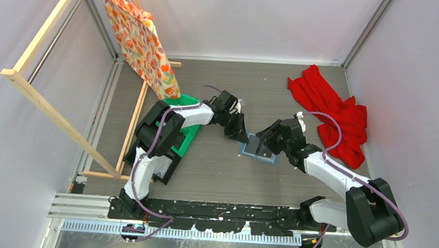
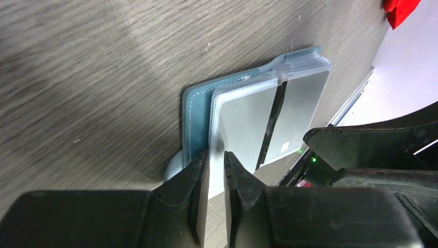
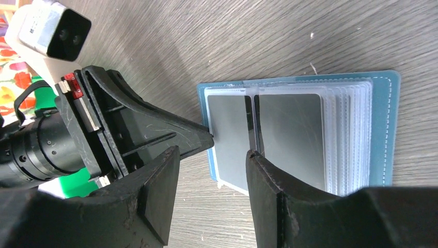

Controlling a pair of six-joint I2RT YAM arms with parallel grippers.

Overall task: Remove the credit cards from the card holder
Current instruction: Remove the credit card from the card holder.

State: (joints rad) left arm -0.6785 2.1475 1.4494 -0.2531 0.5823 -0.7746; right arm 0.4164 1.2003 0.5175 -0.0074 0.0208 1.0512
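Note:
The blue-teal card holder lies open on the table, its clear sleeves fanned out. Two grey credit cards show in the top sleeves, also seen in the left wrist view. My left gripper straddles the outer edge of the left sleeve and its card. Its jaws are nearly together, with a narrow gap still showing. My right gripper is open at the holder's far edge, and one fingertip sits by the dark spine between the two cards.
A red cloth lies at the back right. A green bin sits under the left arm. A flowered fabric hangs on a wooden frame at the left. Grey walls close in both sides.

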